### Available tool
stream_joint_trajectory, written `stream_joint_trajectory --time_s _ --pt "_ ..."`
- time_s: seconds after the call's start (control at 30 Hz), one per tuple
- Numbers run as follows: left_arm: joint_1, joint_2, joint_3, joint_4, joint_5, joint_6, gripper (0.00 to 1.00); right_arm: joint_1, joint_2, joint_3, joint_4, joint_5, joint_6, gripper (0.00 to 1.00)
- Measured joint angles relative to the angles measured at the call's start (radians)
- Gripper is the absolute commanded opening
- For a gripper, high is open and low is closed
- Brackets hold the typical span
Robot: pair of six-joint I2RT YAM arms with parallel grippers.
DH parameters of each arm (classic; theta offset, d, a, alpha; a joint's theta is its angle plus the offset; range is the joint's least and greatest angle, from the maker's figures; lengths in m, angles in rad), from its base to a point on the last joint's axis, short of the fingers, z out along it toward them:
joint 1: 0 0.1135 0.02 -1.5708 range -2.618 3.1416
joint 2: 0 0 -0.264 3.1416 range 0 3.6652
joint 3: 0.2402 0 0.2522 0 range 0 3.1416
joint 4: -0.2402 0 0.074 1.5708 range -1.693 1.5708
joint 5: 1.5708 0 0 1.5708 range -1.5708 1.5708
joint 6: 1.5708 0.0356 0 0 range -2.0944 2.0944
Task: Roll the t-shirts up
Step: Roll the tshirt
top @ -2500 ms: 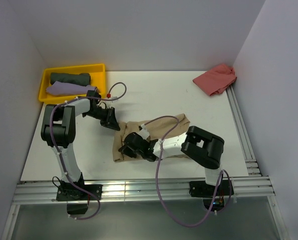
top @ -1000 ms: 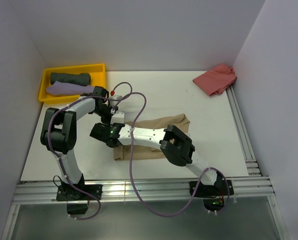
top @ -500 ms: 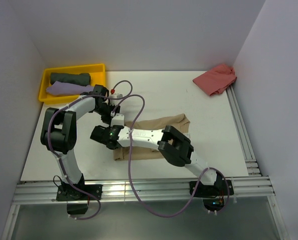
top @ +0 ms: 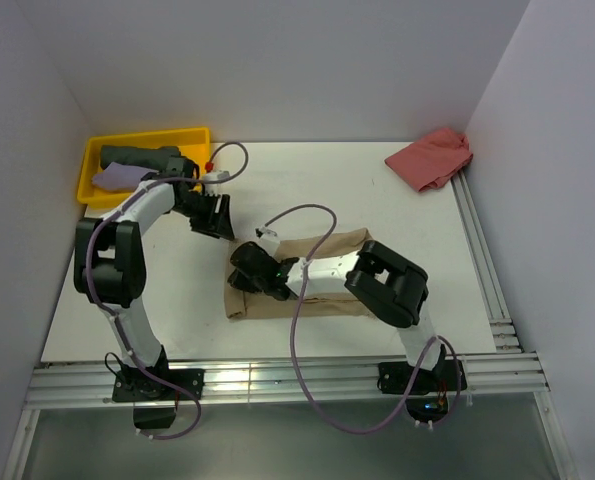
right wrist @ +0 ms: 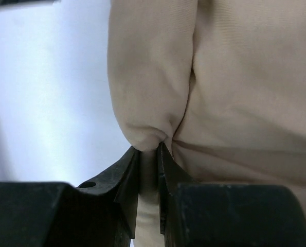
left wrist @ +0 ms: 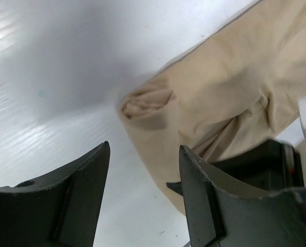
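Right at the tips, the right gripper (right wrist: 148, 153) has its two black jaws drawn nearly together on a small fold of the tan t-shirt (right wrist: 235, 103), and the cloth bunches into a rounded pucker just beyond them. To the left of that pucker the white table (top: 317, 190) is bare; to its right the tan cloth spreads in broad soft folds.

From the top camera, this grip sits at the left end of the tan t-shirt, which lies folded into a long band across the middle of the table, nearer the front edge. The right arm stretches along the band and covers much of it.

Meanwhile the left gripper (left wrist: 143, 152) stands open, with its fingers (left wrist: 75, 195) apart and nothing between them. Past its tips lie bare table and the puckered end of the tan t-shirt, with the black body of the right gripper beside it. From above, the left gripper is to the left of and beyond that end of the shirt, near it but not on it.

Farther out, a yellow tray (top: 199, 140) sits in the far left corner and holds a rolled dark grey-green t-shirt (top: 137, 157) and a lilac t-shirt (top: 112, 178). A salmon-red t-shirt (top: 432, 157) lies crumpled in the far right corner.
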Motion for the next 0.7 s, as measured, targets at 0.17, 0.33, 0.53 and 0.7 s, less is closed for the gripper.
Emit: stream_joint_trajectory --time_s 0.17,0.33,0.53,0.7 --pt "0.051 -0.027 -0.023 -0.015 0.011 0.031 0.62 -0.064 0.027 -0.124 0.341 -0.180 0.061 0.04" --pt "0.056 -0.048 -0.090 -0.014 0.021 0.053 0.61 -0.082 0.093 -0.149 0.541 -0.283 0.129 0.04" --pt "0.056 -0.034 -0.137 0.006 0.022 0.053 0.51 -0.082 0.109 -0.190 0.632 -0.306 0.176 0.08" --pt "0.054 0.013 -0.151 0.045 0.017 0.039 0.26 -0.082 0.100 -0.224 0.659 -0.298 0.190 0.25"
